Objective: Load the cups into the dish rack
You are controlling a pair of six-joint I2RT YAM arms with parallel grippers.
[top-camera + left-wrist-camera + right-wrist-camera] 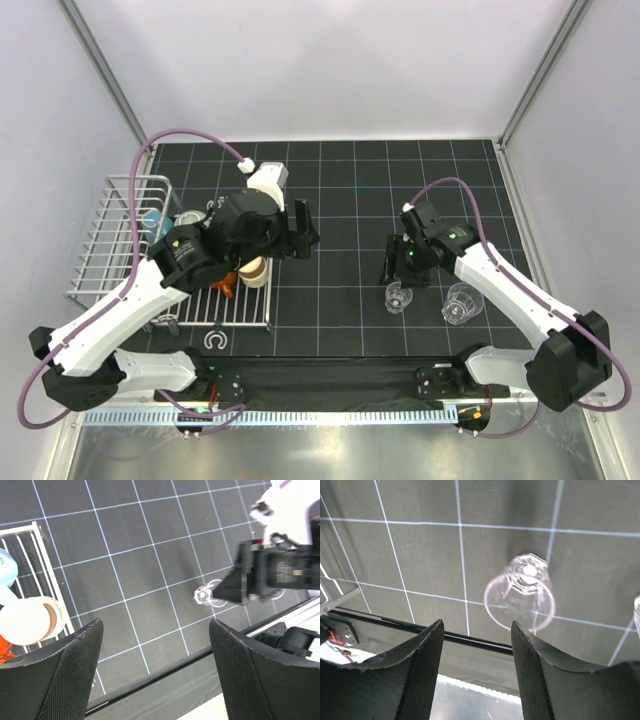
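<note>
Shows the right pincer (477, 629) spread wide, gripping nothing. Finds a clear cup (520, 597) just beyond the fingers (415, 675), roughly in line with the gap between them, touching neither and resting on the dark gridded surface (420, 555). Cannot tell from the glass whether upright or upended. Catches a second clear cup (636, 612) at the edge of the wrist view, outside the fingers and off to one side of the first; in the top view, places both near each other, just on the near side of this pincer. Shows the left pincer (155, 627) likewise parted and empty, hanging over bare surface with the first clear cup well ahead of its tips. Puts the dish rack (120, 215) just beside this pincer, on its outer side, with a cream cup (30, 620) lying at the rack's nearest edge. Glimpses an orange cup (4, 647) touching the cream one, and a blue cup (5, 567) further into the rack.
</note>
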